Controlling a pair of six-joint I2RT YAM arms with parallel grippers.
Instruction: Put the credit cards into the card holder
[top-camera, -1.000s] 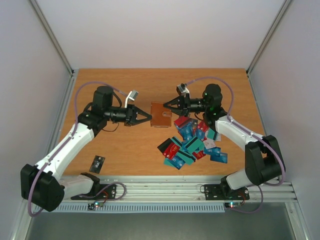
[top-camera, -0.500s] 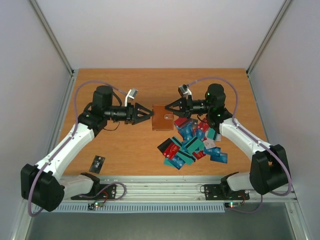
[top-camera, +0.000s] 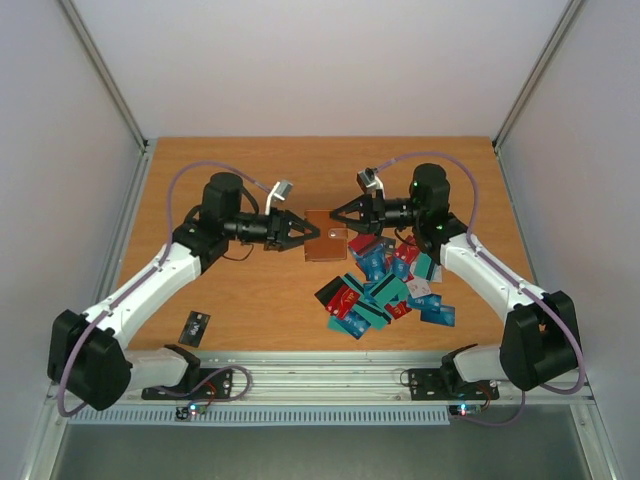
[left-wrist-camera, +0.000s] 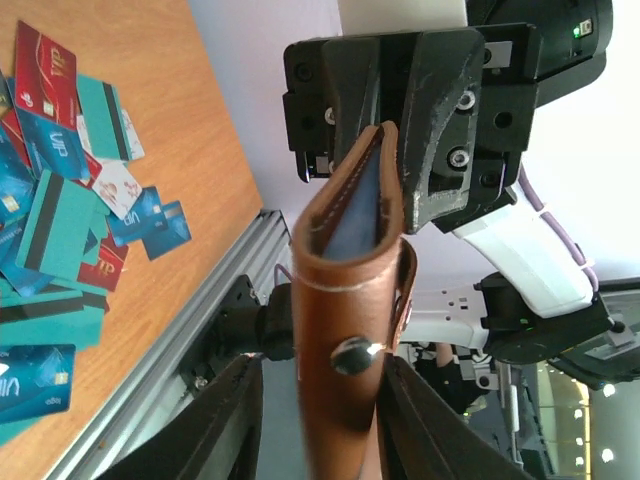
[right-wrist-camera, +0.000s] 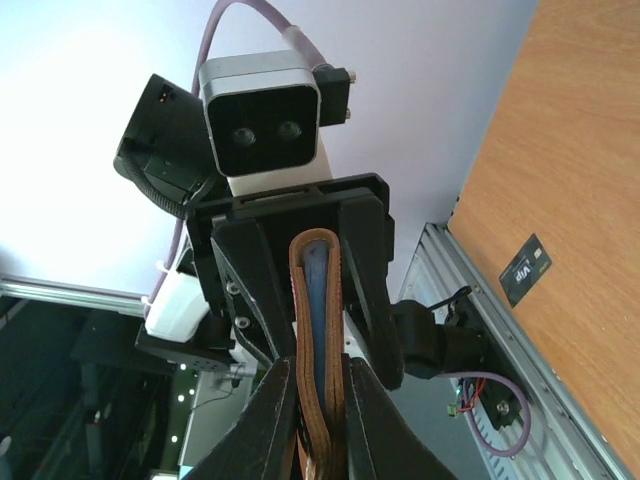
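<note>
The brown card holder (top-camera: 325, 237) hangs in the air between my two grippers, edge-on in both wrist views (left-wrist-camera: 345, 330) (right-wrist-camera: 318, 330), with something blue showing between its leaves. My right gripper (top-camera: 338, 222) (right-wrist-camera: 318, 375) is shut on its right edge. My left gripper (top-camera: 305, 230) (left-wrist-camera: 320, 400) is open, and its jaws straddle the holder's left edge near the metal snap; one finger is close to the leather, the other stands apart. The credit cards (top-camera: 385, 285) lie in a loose pile of teal, blue, red and white on the table below the right arm, and they also show in the left wrist view (left-wrist-camera: 60, 200).
One black card (top-camera: 195, 326) lies alone near the table's front left edge, also in the right wrist view (right-wrist-camera: 525, 268). A metal rail (top-camera: 330, 375) runs along the front edge. White walls close the sides and back.
My left arm has moved right, so its open jaws now reach round the holder's left edge. My right gripper has kept hold of the holder, shifting slightly.
</note>
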